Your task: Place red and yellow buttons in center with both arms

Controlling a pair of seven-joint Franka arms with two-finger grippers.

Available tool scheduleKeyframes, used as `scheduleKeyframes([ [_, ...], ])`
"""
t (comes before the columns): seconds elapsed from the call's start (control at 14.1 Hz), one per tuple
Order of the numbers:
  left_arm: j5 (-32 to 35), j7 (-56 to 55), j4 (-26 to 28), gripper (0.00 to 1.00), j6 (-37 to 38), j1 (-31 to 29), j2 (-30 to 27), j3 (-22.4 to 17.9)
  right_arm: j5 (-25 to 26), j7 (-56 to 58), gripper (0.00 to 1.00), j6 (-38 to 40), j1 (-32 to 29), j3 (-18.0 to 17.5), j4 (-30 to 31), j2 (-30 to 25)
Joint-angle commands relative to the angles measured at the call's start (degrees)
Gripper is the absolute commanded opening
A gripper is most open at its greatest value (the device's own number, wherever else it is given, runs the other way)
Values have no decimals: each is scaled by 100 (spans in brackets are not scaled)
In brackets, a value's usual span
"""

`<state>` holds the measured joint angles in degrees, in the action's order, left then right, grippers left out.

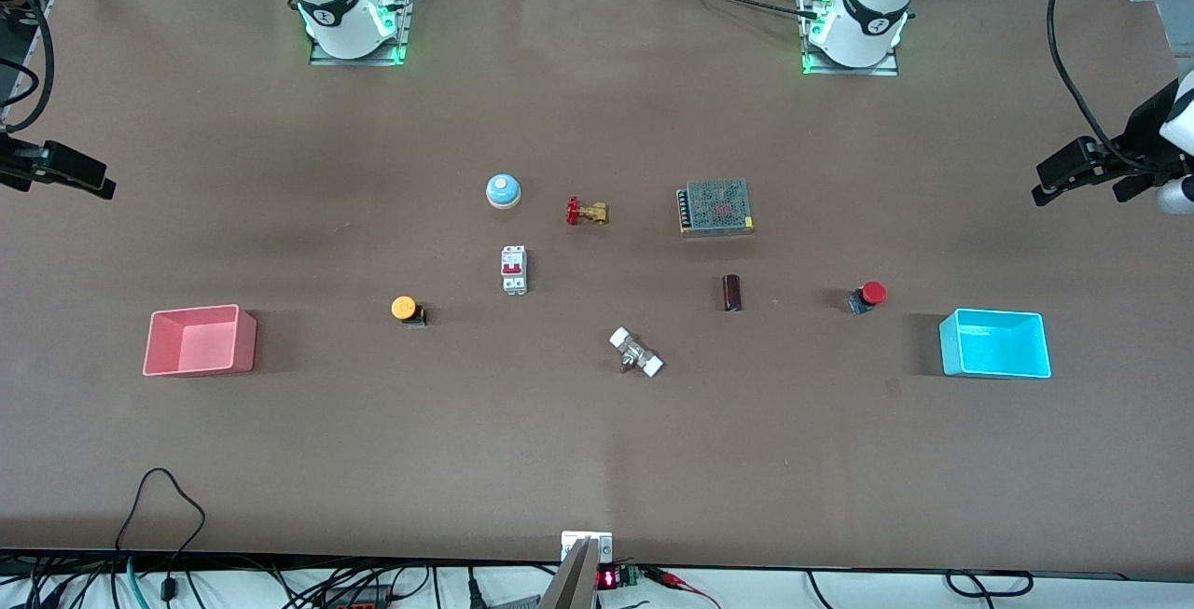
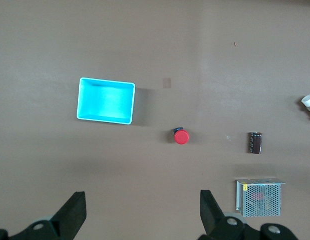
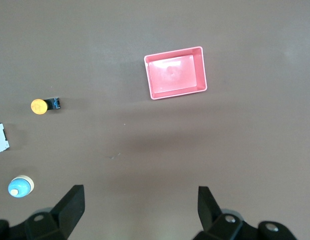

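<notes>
The red button [image 1: 870, 295] lies on the brown tabletop [image 1: 597, 441] toward the left arm's end, beside the cyan bin; it also shows in the left wrist view [image 2: 181, 137]. The orange-yellow button [image 1: 406, 309] lies toward the right arm's end; it also shows in the right wrist view [image 3: 39, 106]. My left gripper [image 1: 1049, 182] [image 2: 143, 197] is open and holds nothing, high over the left arm's end of the table. My right gripper [image 1: 93, 182] [image 3: 140, 192] is open and holds nothing, high over the right arm's end.
A pink bin [image 1: 199, 339] and a cyan bin [image 1: 994, 342] stand at the table's ends. In the middle are a pale blue dome [image 1: 503, 190], a brass valve [image 1: 587, 212], a breaker [image 1: 514, 269], a power supply [image 1: 715, 207], a dark cylinder [image 1: 732, 293] and a white-ended fitting [image 1: 636, 352].
</notes>
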<state>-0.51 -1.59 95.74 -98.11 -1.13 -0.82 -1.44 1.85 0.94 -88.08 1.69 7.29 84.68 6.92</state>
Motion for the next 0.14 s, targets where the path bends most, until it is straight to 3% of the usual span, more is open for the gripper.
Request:
scheduleKeyframes([
  [0.0, -90, 141, 85, 100, 46, 25, -146, -31, 43, -15, 100, 37, -81, -105, 145, -156],
  [0.07, -90, 141, 68, 100, 37, 17, -146, -40, 34, -24, 100, 37, -81, -105, 145, -147],
])
